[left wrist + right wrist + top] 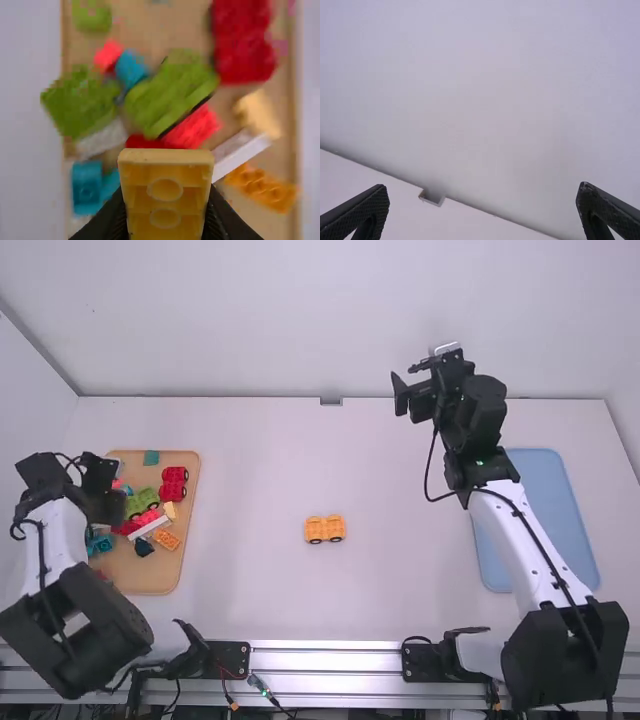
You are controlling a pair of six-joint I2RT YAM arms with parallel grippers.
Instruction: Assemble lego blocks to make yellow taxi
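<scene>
The left gripper (pixel 104 502) is over the wooden tray (pixel 150 587) at the left of the tabletop (pixel 260 590); its fingers are closed on a yellow block (pixel 165 195), which sits between the tips with two round studs facing the wrist camera; beyond the block, loose pieces lie in the tray: a green wheeled base (pixel 170 92), red pieces (pixel 242 42), a teal brick (pixel 86 187), a white bar (pixel 239 152) and an orange brick (pixel 262 187).

The yellow car base (pixel 325 529) stands on its wheels near the middle of the tabletop, outside the tray; it is well apart from the left gripper, off to its right, and apart from the right gripper too, which is farther from the high camera and to the right of it.

The right gripper (pixel 408 381) is empty, its two fingers spread wide, raised near the back wall (pixel 490 100); a blue tray (pixel 545 510) lies beside the right arm.
</scene>
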